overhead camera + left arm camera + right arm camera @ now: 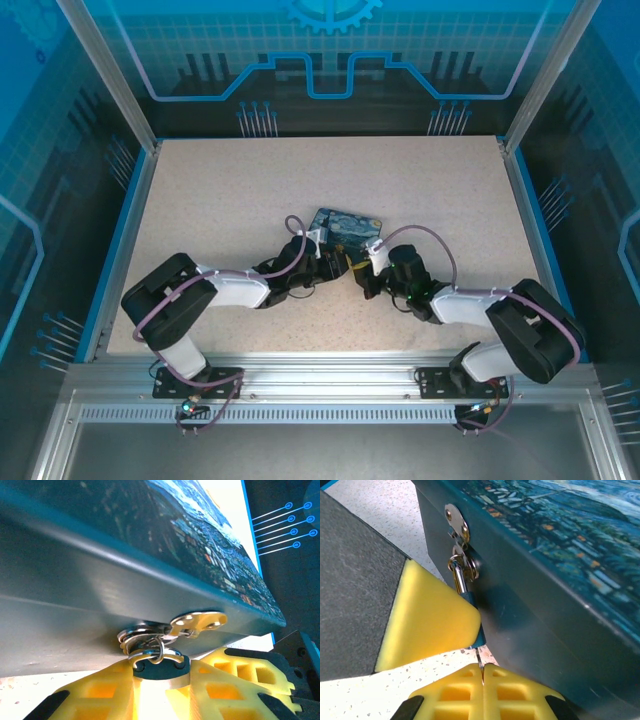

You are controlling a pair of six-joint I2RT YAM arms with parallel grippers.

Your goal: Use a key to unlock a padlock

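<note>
Tin [75,570] wall crowds padlock [161,667], gripped by left claw [162,696]; right claw [483,672] pinches key [478,656].

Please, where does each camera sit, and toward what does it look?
Top view: above and behind the robot, looking down at the table; left arm and right arm meet at the painted tin.
Left wrist: close against the tin's side, facing the padlock gripped by the left pincer.
Right wrist: low, facing the tin's side; the right pincer pinches the key.
Shared: both wrist views show the padlock and the tin's clasp.
</note>
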